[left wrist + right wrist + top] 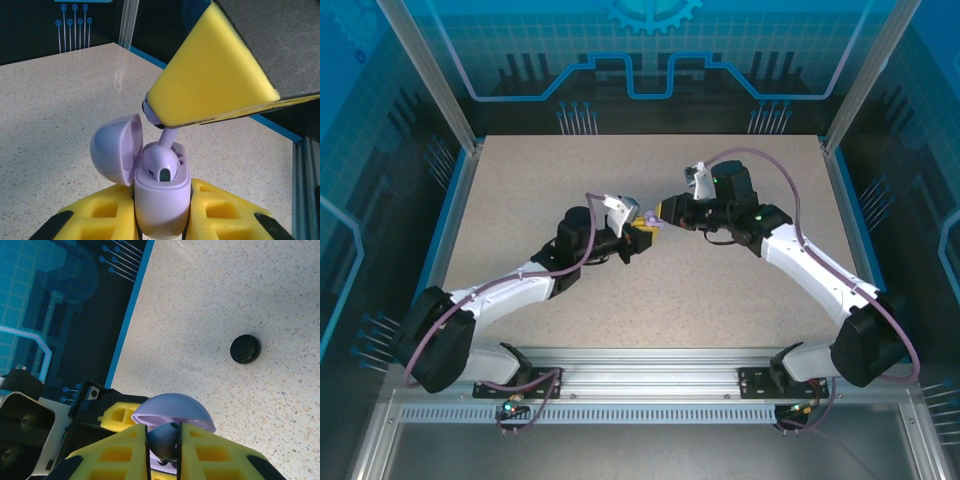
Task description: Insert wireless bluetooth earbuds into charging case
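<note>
Over the middle of the speckled beige desk, the left claw is clamped on a pale lavender rounded plastic charging case, its lid swung open. A pale lavender stemmed plastic earbud sits head-up in it; another, stem down, is pinched by the head in the right claw. A black round case lies well apart.

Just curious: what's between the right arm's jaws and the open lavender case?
A lavender earbud, head pinched in the right jaws, stem down toward the case; the left wrist view shows it.
</note>
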Controlling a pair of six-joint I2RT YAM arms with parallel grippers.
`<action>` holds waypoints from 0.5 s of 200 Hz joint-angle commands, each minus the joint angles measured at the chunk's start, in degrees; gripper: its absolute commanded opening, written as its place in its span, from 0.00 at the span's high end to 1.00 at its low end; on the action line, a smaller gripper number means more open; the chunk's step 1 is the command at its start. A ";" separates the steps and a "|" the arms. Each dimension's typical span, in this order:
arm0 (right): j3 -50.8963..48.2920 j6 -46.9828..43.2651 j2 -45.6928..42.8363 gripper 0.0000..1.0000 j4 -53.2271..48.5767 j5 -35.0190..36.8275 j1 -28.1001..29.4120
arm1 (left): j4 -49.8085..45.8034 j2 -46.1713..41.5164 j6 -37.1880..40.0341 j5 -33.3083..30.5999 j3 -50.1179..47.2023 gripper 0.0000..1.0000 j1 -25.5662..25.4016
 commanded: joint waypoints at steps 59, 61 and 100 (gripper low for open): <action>2.64 -0.59 -0.14 0.82 -2.06 -3.68 1.24 | 1.21 -1.21 1.54 -2.17 2.72 0.99 -0.51; 2.69 -0.57 -0.18 0.82 -2.10 -3.58 1.24 | 1.17 -1.23 1.66 -2.05 2.70 0.99 -0.48; 2.90 -0.85 0.52 0.81 -2.88 -3.24 1.29 | 1.48 -1.56 1.60 -0.98 2.85 0.99 -0.55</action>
